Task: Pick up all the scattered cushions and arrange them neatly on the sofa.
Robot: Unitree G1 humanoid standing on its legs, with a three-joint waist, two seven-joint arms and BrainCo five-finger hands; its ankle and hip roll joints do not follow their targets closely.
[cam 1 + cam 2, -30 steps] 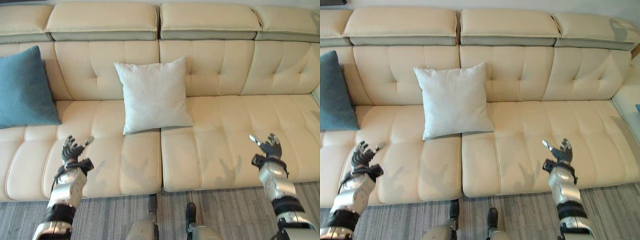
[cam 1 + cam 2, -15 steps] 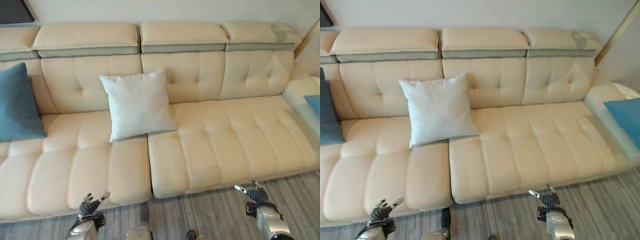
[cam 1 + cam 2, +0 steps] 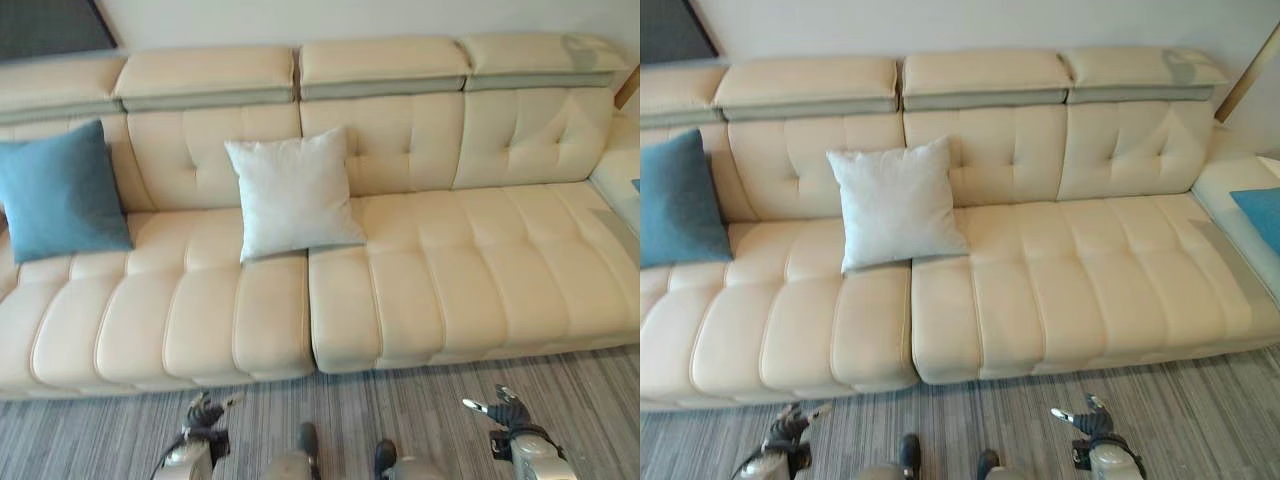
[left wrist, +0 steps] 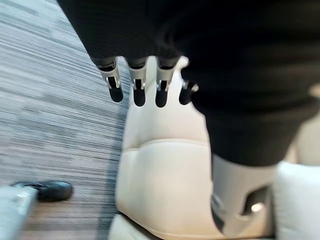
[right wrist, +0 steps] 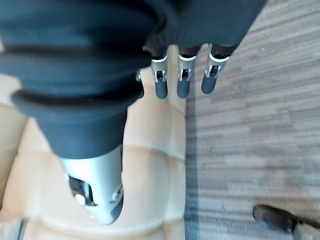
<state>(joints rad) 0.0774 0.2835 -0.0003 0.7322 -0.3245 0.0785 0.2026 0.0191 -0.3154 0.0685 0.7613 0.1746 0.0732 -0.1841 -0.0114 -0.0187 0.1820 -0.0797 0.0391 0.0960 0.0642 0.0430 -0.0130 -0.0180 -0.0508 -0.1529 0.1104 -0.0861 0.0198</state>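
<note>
— Hovering low over the striped carpet (image 3: 90, 430), your left hand (image 3: 204, 412) and right hand (image 3: 508, 411) hang slack-fingered, holding nothing.

— And the cushions?

— You've a white cushion (image 3: 292, 192) and a blue cushion (image 3: 58, 190) propped on the sofa (image 3: 480, 270); the right eye catches another blue cushion (image 3: 1262, 213).

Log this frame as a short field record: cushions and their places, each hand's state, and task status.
sofa: cream tufted leather sofa
cushion 1: pale grey square cushion upright against the backrest, near the middle
cushion 2: teal square cushion leaning at the sofa's left end
cushion 3: blue cushion, partly in view at the right end
left hand: open, empty, over the striped grey floor
right hand: open, empty
status: nothing held
</note>
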